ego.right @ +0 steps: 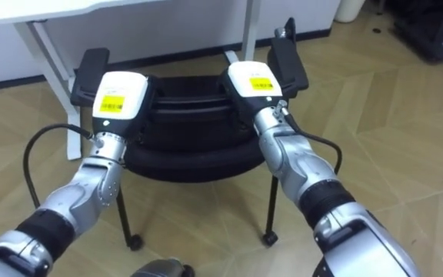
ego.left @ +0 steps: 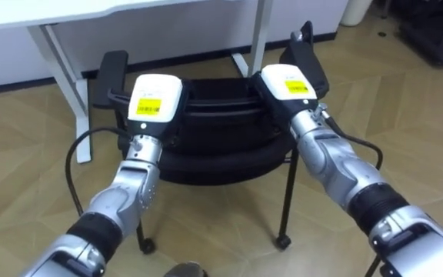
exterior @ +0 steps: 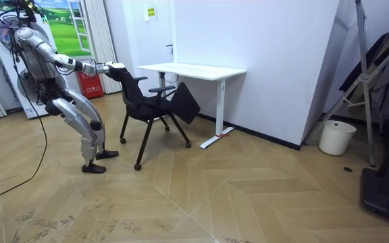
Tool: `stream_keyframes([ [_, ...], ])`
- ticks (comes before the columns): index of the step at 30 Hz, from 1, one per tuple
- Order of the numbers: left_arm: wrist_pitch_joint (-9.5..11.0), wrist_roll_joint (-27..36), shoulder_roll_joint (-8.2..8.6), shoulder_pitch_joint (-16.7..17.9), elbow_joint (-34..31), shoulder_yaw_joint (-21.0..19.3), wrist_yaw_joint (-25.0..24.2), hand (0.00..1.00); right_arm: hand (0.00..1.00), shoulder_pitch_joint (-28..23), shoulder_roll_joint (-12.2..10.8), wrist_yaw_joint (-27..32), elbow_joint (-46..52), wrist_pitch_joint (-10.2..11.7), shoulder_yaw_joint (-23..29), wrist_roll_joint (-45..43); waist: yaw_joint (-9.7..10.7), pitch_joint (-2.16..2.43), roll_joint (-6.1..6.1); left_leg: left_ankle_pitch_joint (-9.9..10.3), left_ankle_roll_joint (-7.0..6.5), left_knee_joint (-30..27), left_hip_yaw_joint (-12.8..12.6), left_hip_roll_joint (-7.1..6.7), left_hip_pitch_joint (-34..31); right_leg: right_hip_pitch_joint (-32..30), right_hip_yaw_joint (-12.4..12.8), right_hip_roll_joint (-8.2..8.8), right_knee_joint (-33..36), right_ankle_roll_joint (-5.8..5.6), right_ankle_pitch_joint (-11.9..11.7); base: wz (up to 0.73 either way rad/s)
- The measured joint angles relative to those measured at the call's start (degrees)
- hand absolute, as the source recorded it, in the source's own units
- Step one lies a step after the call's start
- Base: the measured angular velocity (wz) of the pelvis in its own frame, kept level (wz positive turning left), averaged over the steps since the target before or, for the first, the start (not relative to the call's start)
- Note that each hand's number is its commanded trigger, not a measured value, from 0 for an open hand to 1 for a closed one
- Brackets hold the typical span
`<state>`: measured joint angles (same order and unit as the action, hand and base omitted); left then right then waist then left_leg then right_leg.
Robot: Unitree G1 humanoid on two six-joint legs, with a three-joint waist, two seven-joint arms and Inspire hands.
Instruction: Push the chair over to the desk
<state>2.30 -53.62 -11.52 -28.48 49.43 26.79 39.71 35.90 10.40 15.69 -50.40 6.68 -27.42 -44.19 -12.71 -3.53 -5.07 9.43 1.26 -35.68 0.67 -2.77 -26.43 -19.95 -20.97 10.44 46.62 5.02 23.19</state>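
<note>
Room view has the robot leaning forward on bent knees behind a black office chair with armrests and thin wheeled legs (exterior: 151, 106), which stands on the pale wooden floor (exterior: 248, 196) just before a white rectangular desk on white legs (exterior: 194, 69). Left eye view shows the left hand (ego.left: 156, 98) and the right hand (ego.left: 289, 83) set apart on the top edge of the chair's backrest. Whether either hand grasps it or merely presses cannot be told.

Chair (ego.left: 214, 146) in front of desk, wall (exterior: 275, 61) behind; floor (ego.left: 406, 115) right open.
</note>
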Motion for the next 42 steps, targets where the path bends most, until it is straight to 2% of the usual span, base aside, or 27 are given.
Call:
stream_keyframes([
  [5,-0.87,0.02,-0.73,1.26,-3.0,0.21,-1.35,1.0,1.0,-0.11,-0.14,0.19,0.21,0.0,-0.12,0.16,-0.09,-0.02,-0.31,-0.03,-0.26,0.04,-0.59,0.03,0.26,0.52,0.0,-0.05,-0.33,-1.47,0.24,0.05],
  [6,-1.0,0.01,-0.83,1.73,-3.5,0.28,-1.67,1.0,1.0,-0.43,-0.2,0.19,0.19,0.0,-0.11,0.14,-0.24,0.41,0.03,-0.48,-1.38,0.86,-0.54,0.17,0.59,0.89,0.21,-0.85,-1.42,-3.59,0.09,0.0],
  [7,-1.1,-0.05,-0.44,2.54,-3.93,0.44,-2.34,1.0,1.0,-1.08,-0.33,0.2,0.08,-0.06,-0.11,-0.16,-0.77,1.4,0.57,-1.33,-2.6,2.97,-0.46,1.35,1.29,1.38,1.67,-2.42,-1.04,-7.58,0.39,0.0],
  [8,-0.99,-0.16,-0.54,2.72,-4.05,0.32,-2.7,1.0,1.0,-1.33,-0.35,0.22,0.07,-0.01,-0.09,-0.2,-0.52,1.32,0.37,-1.48,-2.79,3.14,-1.57,1.57,1.68,2.01,2.88,-2.11,2.15,-8.17,1.83,0.52],
  [9,-0.49,-0.54,-0.59,2.7,-4.06,0.43,-3.94,1.0,1.0,-2.62,-0.3,0.77,0.22,0.14,-0.11,0.93,0.94,1.42,-1.57,-1.64,-3.1,2.26,-4.85,0.86,2.24,7.02,4.56,1.15,6.05,-7.71,4.97,0.82],
  [10,-0.01,-0.68,-1.07,1.55,-4.08,0.25,-5.02,1.0,1.0,-2.33,0.56,0.78,0.61,0.58,-0.39,2.22,1.25,0.44,-4.57,-0.87,-3.21,-2.47,-8.7,1.09,1.68,9.6,7.86,1.89,5.61,-5.3,12.96,0.84],
  [11,0.18,-0.64,-0.96,1.54,-4.27,0.16,-5.82,1.0,1.0,-2.54,0.81,0.84,0.68,0.59,-0.51,2.63,1.15,0.33,-3.74,0.35,-2.42,-4.56,-8.69,0.89,1.3,9.85,9.29,0.68,6.21,-5.63,13.97,0.15],
  [12,0.46,-0.65,-0.61,2.54,-4.88,0.11,-7.51,1.0,1.0,-3.47,1.02,0.42,0.78,0.69,-0.53,2.58,-0.27,1.57,-2.67,1.6,-1.89,-6.1,-8.08,1.23,1.26,10.54,12.19,-2.02,5.15,-5.15,14.34,-0.32],
  [13,0.54,-0.67,-0.68,4.44,-5.71,0.2,-7.91,1.0,1.0,-4.68,0.81,-0.04,0.61,0.91,-0.58,1.88,-0.82,2.56,-2.2,2.19,-2.81,-3.96,-7.01,0.33,2.79,12.62,12.91,-2.87,1.32,-5.64,14.06,-0.5],
  [14,0.62,-0.73,-0.89,5.15,-6.05,0.4,-7.75,1.0,1.0,-5.31,0.65,0.18,0.66,0.93,-0.58,1.73,-1.54,2.64,-2.19,2.38,-3.06,-2.25,-6.12,-0.17,4.03,14.1,12.93,-2.79,-0.75,-6.53,13.47,-0.51],
  [15,1.0,-0.73,-1.32,6.15,-6.74,0.56,-7.34,1.0,1.0,-5.81,0.26,0.72,0.69,1.04,-0.83,1.46,-2.97,2.64,-2.19,2.41,-3.27,0.36,-5.6,-1.08,6.09,16.74,12.66,-2.08,-4.16,-8.86,10.99,-0.37],
  [16,1.27,-0.65,-1.52,6.06,-6.8,0.58,-6.92,1.0,1.0,-5.79,0.34,1.09,0.95,1.15,-0.95,1.46,-3.14,2.72,-1.94,2.62,-3.63,0.44,-5.97,-1.1,6.38,17.08,11.84,-1.27,-3.82,-7.94,9.27,-0.21],
  [17,1.41,-0.59,-1.73,4.73,-6.57,0.27,-5.98,1.0,1.0,-4.86,0.74,2.18,1.73,1.2,-0.96,1.31,-3.32,2.01,-1.72,3.69,-5.73,-1.76,-7.02,-1.07,6.05,14.71,9.66,0.76,2.72,-7.82,7.51,0.06],
  [18,1.81,-0.54,-1.46,2.73,-5.21,-0.16,-5.15,1.0,1.0,-3.52,1.31,2.9,1.84,1.18,-0.82,1.04,-3.15,0.83,-0.65,5.81,-6.54,-5.2,-7.05,-0.93,5.67,10.59,9.61,2.58,11.98,-7.74,3.68,0.1],
  [19,2.08,-0.54,-1.35,1.9,-4.59,-0.3,-4.99,1.0,1.0,-3.07,1.53,2.93,1.81,1.15,-0.73,1.03,-3.17,0.53,-0.2,6.93,-6.62,-6.66,-6.97,-0.71,5.45,8.59,9.96,3.04,15.77,-7.61,1.23,0.04],
  [22,4.65,-0.78,-1.13,-1.25,0.22,-0.25,-2.54,1.0,1.0,-2.29,1.41,3.59,1.42,0.8,-0.47,1.39,-3.5,-0.31,1.83,12.12,-7.07,-11.57,-5.2,0.26,6.74,4.85,9.73,3.63,25.88,-5.92,-12.1,0.06],
  [24,5.47,-0.82,-1.1,-2.58,2.02,-0.09,-1.66,1.0,1.0,-1.94,1.22,4.18,1.15,0.73,-0.37,1.54,-3.5,-0.26,2.03,13.57,-7.4,-12.15,-4.46,0.15,7.4,3.32,10.14,3.51,28.22,-5.87,-16.67,0.13],
  [26,6.07,-0.82,-1.19,-4.48,3.95,-0.16,-1.01,1.0,1.0,-0.56,0.83,4.41,0.14,0.64,-0.18,1.5,-3.54,-0.48,2.26,14.75,-7.34,-12.55,-3.65,0.41,7.77,0.17,10.2,3.15,30.23,-6.31,-12.18,0.13],
  [28,6.52,-0.82,-1.41,-6.1,4.67,0.15,-0.52,1.0,1.0,0.45,0.84,4.72,-0.24,0.6,0.18,1.95,-3.29,-1.06,2.8,16.25,-6.9,-13.72,-1.72,1.4,8.26,-5.86,9.37,2.51,27.12,-6.29,-6.93,0.36],
  [30,6.67,-0.85,-1.58,-6.88,5.28,0.39,-0.35,1.0,1.0,0.71,0.69,4.86,-0.52,0.6,0.2,2.46,-3.14,-1.36,2.82,17.58,-5.98,-14.12,-0.29,2.15,9.36,-9.34,8.45,2.54,19.87,-5.98,-6.06,0.36],
  [32,7.01,-1.32,-1.91,-6.9,5.62,0.41,-0.32,1.0,1.0,0.49,0.27,4.9,-0.72,0.45,0.2,2.68,-3.16,-1.28,2.83,18.94,-4.86,-14.12,1.16,2.9,10.44,-9.67,7.69,2.46,7.26,-5.67,-7.15,0.32],
  [33,7.08,-1.66,-2.42,-6.62,5.13,0.41,-0.08,1.0,1.0,0.55,-0.23,4.9,-0.95,0.43,0.2,2.68,-3.37,-1.15,2.29,20.07,-3.94,-14.14,1.74,3.24,11.45,-8.82,7.13,2.66,-0.9,-5.73,-9.2,0.19],
  [34,7.05,-1.7,-2.66,-6.44,4.9,0.38,0.01,1.0,1.0,0.61,-0.5,4.89,-1.07,0.38,0.2,2.69,-3.49,-1.17,2.0,20.63,-3.46,-14.15,2.08,3.36,12.14,-8.54,6.37,2.79,-3.84,-5.46,-10.14,0.27],
  [35,6.94,-1.72,-2.87,-6.01,4.59,0.33,0.12,1.0,1.0,0.68,-0.67,4.81,-1.2,0.38,0.19,2.67,-3.59,-0.95,1.85,22.02,-1.98,-14.78,3.04,4.25,13.23,-7.0,4.67,3.09,-5.72,-4.95,-12.5,0.32],
  [36,6.76,-1.72,-3.05,-5.93,4.22,0.33,0.2,1.0,1.0,0.98,-0.66,4.79,-1.18,0.38,0.19,2.73,-3.7,-0.63,2.31,23.02,-0.23,-15.6,2.43,6.31,13.67,-5.86,3.39,2.0,-5.07,-4.45,-12.76,0.4],
  [37,6.38,-1.72,-3.06,-5.95,3.57,0.27,0.11,1.0,1.0,1.56,-0.66,4.62,-1.46,0.39,0.2,2.85,-3.84,-0.68,2.28,23.58,0.95,-15.68,1.99,8.01,14.28,-5.42,3.51,0.66,-4.22,-2.42,-14.56,0.28],
  [42,3.19,-2.14,-1.75,-4.53,0.04,-1.99,-0.35,1.0,1.0,5.08,-0.29,1.93,-2.65,0.48,0.19,2.2,-4.83,-0.95,1.74,23.1,3.58,-10.91,-1.08,10.13,16.32,-6.7,3.82,-0.98,-3.0,-0.69,-12.57,-0.11],
])
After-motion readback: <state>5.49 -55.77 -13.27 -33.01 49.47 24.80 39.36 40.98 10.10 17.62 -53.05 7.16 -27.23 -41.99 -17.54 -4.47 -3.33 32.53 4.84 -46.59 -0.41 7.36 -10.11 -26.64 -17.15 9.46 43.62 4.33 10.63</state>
